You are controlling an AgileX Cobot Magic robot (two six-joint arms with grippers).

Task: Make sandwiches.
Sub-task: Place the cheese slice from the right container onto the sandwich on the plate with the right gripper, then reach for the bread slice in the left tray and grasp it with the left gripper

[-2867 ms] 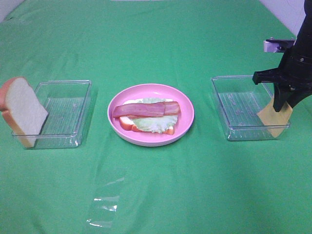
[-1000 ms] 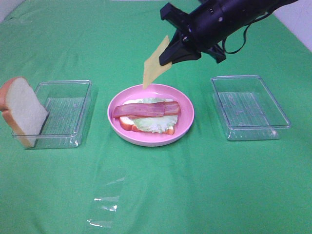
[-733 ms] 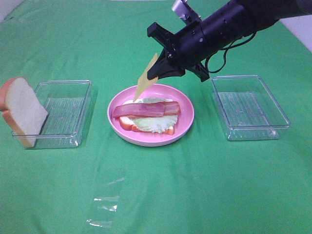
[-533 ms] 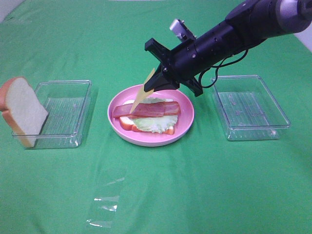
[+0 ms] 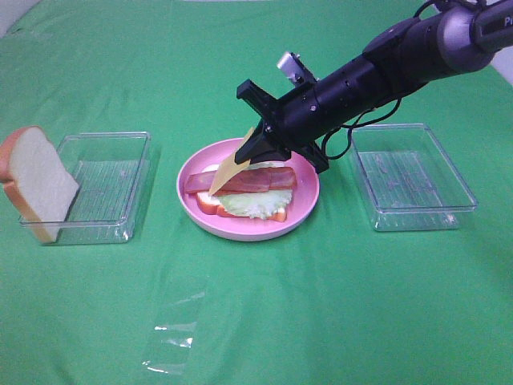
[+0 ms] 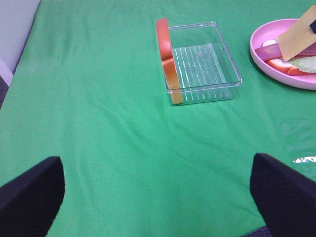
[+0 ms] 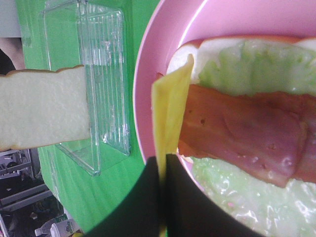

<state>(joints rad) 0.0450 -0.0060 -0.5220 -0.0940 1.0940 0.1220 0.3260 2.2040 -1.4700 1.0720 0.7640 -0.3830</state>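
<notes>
The open sandwich lies on the pink plate: a bread slice, pale lettuce and a bacon strip on top. My right gripper is shut on a yellow cheese square, which hangs tilted with its lower corner down at the stack's left end. Up close in the right wrist view, the fingers pinch the cheese edge-on over the bacon. A second bread slice leans on the left tray. My left gripper hangs open over bare cloth, well short of that tray.
A clear tray with nothing in it stands right of the plate, under my right arm. A piece of clear plastic film lies on the green cloth near the front.
My right gripper has carried the cheese to the left from above the right tray until it reaches the bacon. The left arm has not moved.
</notes>
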